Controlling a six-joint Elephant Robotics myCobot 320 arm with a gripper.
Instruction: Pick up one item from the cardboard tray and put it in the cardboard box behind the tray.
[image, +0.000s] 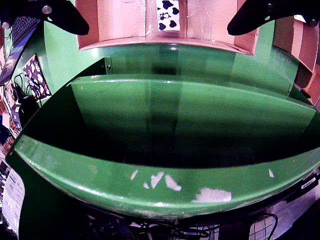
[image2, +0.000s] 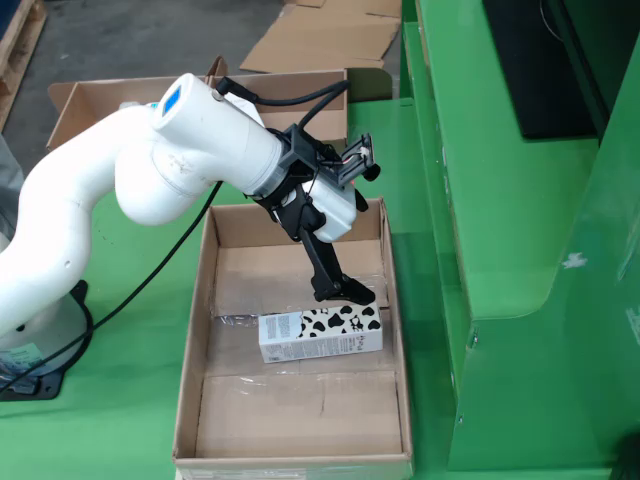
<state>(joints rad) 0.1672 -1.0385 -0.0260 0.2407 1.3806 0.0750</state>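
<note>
While its dark fingers hover above the cow-patterned carton (image2: 320, 333), the gripper (image2: 340, 291) looks spread, and it does not grip yet. That carton lies on its side in the cardboard tray (image2: 190, 400), with the cardboard box (image2: 80, 100) behind.

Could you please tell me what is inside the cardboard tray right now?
In the fixed view, the cardboard tray holds one cow-patterned carton lying on its side, with the gripper still hovering above it. The tray floor under the carton is covered; the fingers do not grip it yet.
</note>
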